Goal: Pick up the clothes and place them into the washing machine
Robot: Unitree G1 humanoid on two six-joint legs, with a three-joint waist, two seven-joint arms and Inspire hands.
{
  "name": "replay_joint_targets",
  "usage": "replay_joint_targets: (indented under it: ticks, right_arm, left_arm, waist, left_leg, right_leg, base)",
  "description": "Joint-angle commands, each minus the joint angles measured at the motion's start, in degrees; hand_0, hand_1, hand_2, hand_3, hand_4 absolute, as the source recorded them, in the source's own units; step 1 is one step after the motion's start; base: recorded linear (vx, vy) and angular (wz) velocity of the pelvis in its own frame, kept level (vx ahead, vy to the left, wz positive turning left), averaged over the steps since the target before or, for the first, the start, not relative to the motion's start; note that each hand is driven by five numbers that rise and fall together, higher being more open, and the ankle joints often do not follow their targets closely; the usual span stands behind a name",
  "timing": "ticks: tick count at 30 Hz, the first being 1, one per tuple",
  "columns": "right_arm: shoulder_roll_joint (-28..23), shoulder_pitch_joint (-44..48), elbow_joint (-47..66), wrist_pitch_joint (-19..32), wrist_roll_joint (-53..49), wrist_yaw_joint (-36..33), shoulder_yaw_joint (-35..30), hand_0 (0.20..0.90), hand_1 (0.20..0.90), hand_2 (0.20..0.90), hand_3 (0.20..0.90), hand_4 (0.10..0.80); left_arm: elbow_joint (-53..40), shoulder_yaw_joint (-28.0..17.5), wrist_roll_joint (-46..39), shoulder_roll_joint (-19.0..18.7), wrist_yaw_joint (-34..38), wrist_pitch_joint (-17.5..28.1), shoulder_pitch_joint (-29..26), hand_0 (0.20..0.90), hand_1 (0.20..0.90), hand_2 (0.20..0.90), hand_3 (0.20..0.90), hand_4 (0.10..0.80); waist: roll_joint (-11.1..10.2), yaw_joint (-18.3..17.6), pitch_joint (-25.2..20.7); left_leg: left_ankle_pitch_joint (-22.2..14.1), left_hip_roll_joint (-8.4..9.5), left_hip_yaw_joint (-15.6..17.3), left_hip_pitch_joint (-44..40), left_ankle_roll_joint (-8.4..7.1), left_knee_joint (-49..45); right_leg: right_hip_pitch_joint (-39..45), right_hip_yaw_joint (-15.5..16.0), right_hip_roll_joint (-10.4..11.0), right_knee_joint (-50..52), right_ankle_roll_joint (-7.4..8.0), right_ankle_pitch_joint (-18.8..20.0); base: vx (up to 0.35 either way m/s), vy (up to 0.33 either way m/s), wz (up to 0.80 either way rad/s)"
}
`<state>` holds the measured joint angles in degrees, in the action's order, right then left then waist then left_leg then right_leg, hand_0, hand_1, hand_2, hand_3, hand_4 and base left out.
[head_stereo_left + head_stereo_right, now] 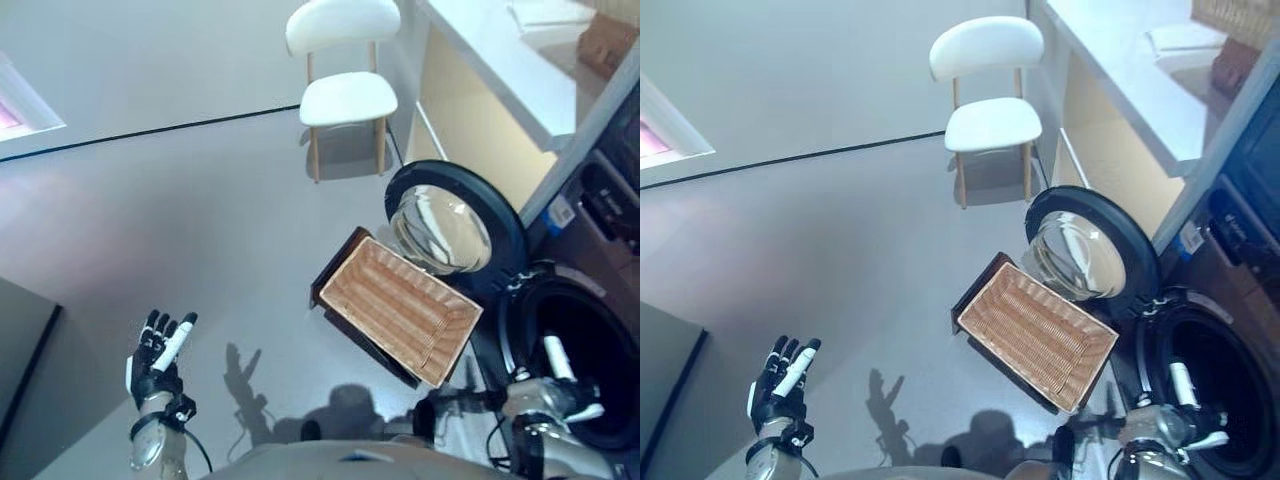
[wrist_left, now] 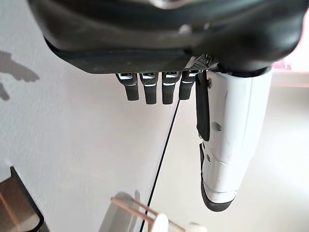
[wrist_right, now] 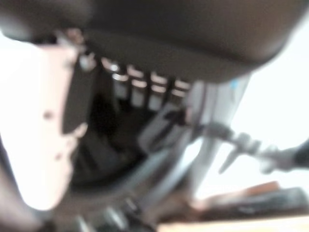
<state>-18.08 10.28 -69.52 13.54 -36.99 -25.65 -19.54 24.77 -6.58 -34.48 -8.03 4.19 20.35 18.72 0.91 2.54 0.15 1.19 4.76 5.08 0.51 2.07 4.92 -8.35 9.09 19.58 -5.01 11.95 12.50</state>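
The shallow wicker basket (image 1: 398, 312) is empty and rests tilted on the low dark brown box (image 1: 368, 349) beside the washing machine. The machine's round door (image 1: 447, 229) stands open, and the dark drum (image 1: 592, 352) gapes at the lower right. My right hand (image 1: 556, 388) is at the drum's mouth, its fingers straight and its white-covered thumb (image 3: 41, 121) out, holding nothing. My left hand (image 1: 156, 364) hovers over the floor at the lower left, fingers (image 2: 149, 90) straight and empty.
A white chair (image 1: 344, 92) with wooden legs stands at the back. A white counter (image 1: 500, 62) runs along the right above the machine. A black line (image 1: 150, 132) runs along the back edge of the grey floor. A dark panel (image 1: 20, 360) lies at the left edge.
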Motion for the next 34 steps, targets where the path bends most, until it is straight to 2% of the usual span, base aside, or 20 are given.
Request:
replay_joint_targets:
  ticks: [1,6,7,20,22,26,34]
  right_arm:
    - [-2.27,4.04,-0.51,0.97,10.15,0.27,4.85,0.900,0.900,0.900,0.900,0.800]
    - [-0.12,3.38,0.95,-0.27,16.61,1.63,10.43,0.900,0.900,0.900,0.900,0.800]
    - [0.61,3.06,2.43,-0.72,20.31,2.42,13.65,0.900,0.900,0.900,0.900,0.800]
    - [0.96,2.98,2.57,-4.02,37.60,5.69,26.43,0.900,0.900,0.900,0.900,0.800]
    - [1.31,3.62,-0.76,-5.13,40.55,6.44,28.61,0.900,0.900,0.900,0.900,0.800]
    - [2.10,1.96,2.21,-4.32,39.68,7.06,29.15,0.900,0.900,0.900,0.900,0.800]
    - [2.56,-2.32,6.19,-2.87,37.07,6.72,26.63,0.900,0.900,0.900,0.900,0.800]
  left_arm:
    - [-4.40,-4.27,3.92,-3.78,1.07,4.56,-4.05,0.900,0.900,0.900,0.900,0.800]
    - [-3.45,-4.04,5.56,-3.04,1.44,3.87,-4.59,0.900,0.900,0.900,0.900,0.800]
    - [-2.82,-3.75,5.41,-2.71,1.33,3.78,-4.85,0.900,0.900,0.900,0.900,0.800]
    - [1.33,-1.49,6.29,-2.53,0.41,2.61,-6.75,0.900,0.900,0.900,0.900,0.800]
    - [8.49,0.49,9.70,-3.52,1.59,1.47,-8.64,0.900,0.900,0.900,0.900,0.800]
    - [11.04,0.75,9.56,-3.55,2.12,1.29,-9.62,0.900,0.900,0.900,0.900,0.800]
    - [11.20,0.65,10.67,-2.81,2.74,1.16,-8.63,0.900,0.900,0.900,0.900,0.800]
  waist:
    - [0.37,1.37,-0.01]
    - [-0.72,1.83,-0.80]
    - [-1.18,2.01,-1.16]
    - [-2.89,3.14,-1.53]
    - [-3.05,3.21,-1.82]
    - [-3.22,2.90,-2.27]
    - [-2.91,1.89,-2.62]
  left_leg:
    - [-3.70,-3.10,-0.65,-2.15,-6.63,0.08]
    - [-3.62,-4.55,-0.86,-3.40,-7.24,0.08]
    - [-3.49,-5.04,-0.87,-3.82,-7.46,0.08]
    - [-2.96,-8.40,-1.61,-6.40,-8.66,-0.77]
    - [-2.84,-8.97,-1.81,-7.02,-8.96,-0.74]
    - [-2.59,-9.70,-1.88,-7.44,-9.21,-0.72]
    - [-3.00,-9.98,-1.73,-8.86,-8.93,-0.91]
  right_leg:
    - [6.73,3.65,0.34,0.69,0.80,-4.21]
    - [8.22,4.28,-1.16,0.66,0.38,-5.27]
    - [8.59,4.18,-1.75,0.67,0.16,-5.46]
    - [11.44,4.06,-5.22,1.57,-1.47,-8.10]
    - [12.17,4.31,-5.70,1.67,-1.60,-8.54]
    - [12.70,4.42,-6.21,2.19,-1.83,-9.23]
    - [13.71,4.09,-6.73,2.33,-2.19,-9.81]
  base:
    - [0.067,-0.062,0.02]
    - [0.061,-0.070,0.02]
    - [0.030,-0.044,0.01]
    - [0.031,-0.060,0.01]
    - [0.025,-0.041,0.06]
    - [0.019,-0.027,0.08]
    - [0.020,-0.009,-0.01]
